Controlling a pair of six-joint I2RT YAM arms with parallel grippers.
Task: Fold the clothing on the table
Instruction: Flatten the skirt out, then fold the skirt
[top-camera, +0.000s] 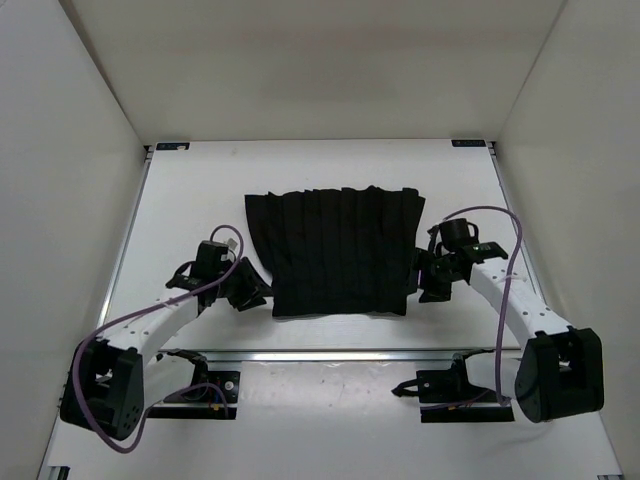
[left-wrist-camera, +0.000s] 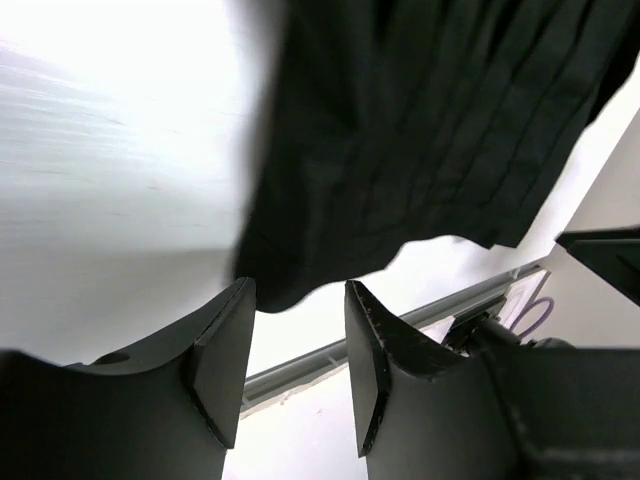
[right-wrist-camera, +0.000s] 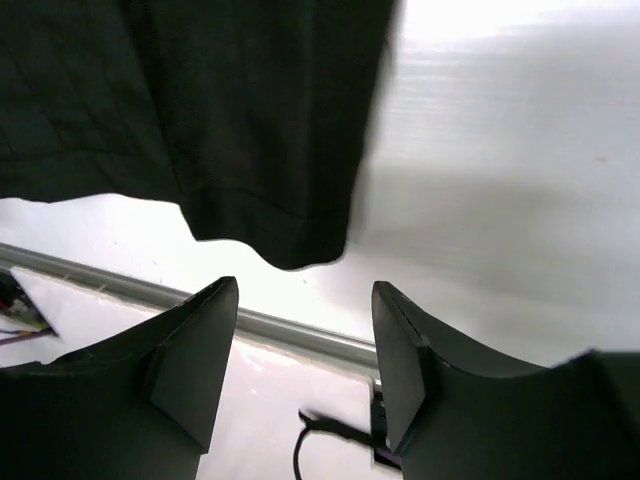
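Jaws both parted, empty, just beside clothing (top-camera: 340, 250).

The left arm (top-camera: 165, 318) and right arm (top-camera: 510, 295) are wearing white link shells between black joint housings and black bases. A purple cable (top-camera: 490, 209) is looping along each arm. The left gripper (left-wrist-camera: 298, 290) and right gripper (right-wrist-camera: 306, 288) are showing matte black, wedge-shaped fingers (left-wrist-camera: 225, 365).

It looked like a robotics lab cell: a white table (top-camera: 200, 190) boxed by plain white walls (top-camera: 60, 200) at frame left, right and top, with the cabled left arm (top-camera: 160, 320) and right arm (top-camera: 515, 300) bolted at the bottom.
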